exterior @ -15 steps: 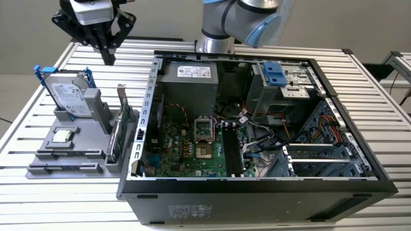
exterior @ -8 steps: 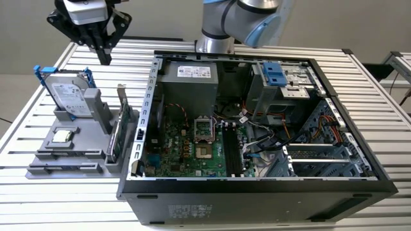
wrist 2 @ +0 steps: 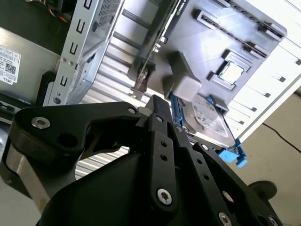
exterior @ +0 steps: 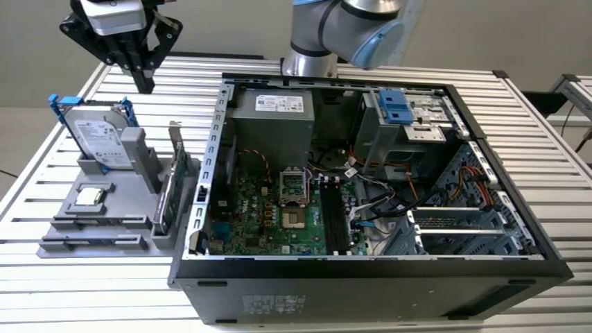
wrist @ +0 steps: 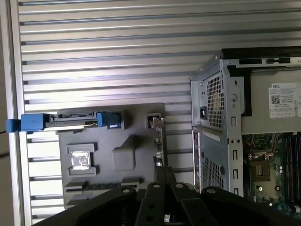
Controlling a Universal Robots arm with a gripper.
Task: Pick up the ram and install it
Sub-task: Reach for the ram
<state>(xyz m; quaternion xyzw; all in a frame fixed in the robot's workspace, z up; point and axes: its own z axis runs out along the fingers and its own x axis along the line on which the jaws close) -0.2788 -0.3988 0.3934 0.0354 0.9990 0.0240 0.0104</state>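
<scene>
While the end effector (exterior: 145, 84) hangs pressed together, hard drive (exterior: 93, 135) and expansion card (exterior: 169, 194) stand nearby.

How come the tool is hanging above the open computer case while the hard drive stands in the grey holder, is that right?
Not quite. The tool hangs outside the computer case, off to the exterior view's left of it, near the hard drive end of the grey holder. The exterior view shows this. The hard drive does stand in the grey holder.

ram (wrist: 101, 185), thin long stick, edge-up in a slot of the grey holder (wrist: 141, 117)
</scene>
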